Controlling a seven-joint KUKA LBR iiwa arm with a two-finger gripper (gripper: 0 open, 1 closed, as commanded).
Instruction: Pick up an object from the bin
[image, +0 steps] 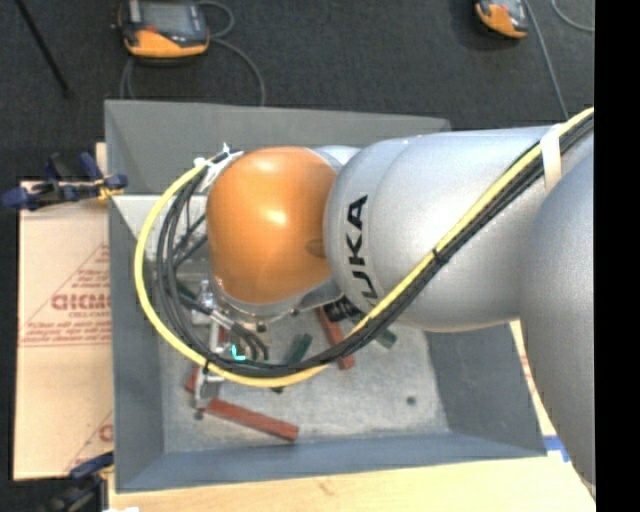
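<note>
My gripper (206, 390) reaches down under the orange cover into the front left part of the bin, and most of it is hidden by the cover and cables. Its lower end stands right at the left end of a long red-brown stick (257, 421) that lies flat on the bin floor. A small red piece (190, 381) lies just left of the gripper. Whether anything is held I cannot make out.
A dark green thing (298, 348) and another red-brown piece (334, 326) peek out from under the arm near the bin's middle. The arm and its cables cover the back and right of the bin. Grey floor shows at the front right.
</note>
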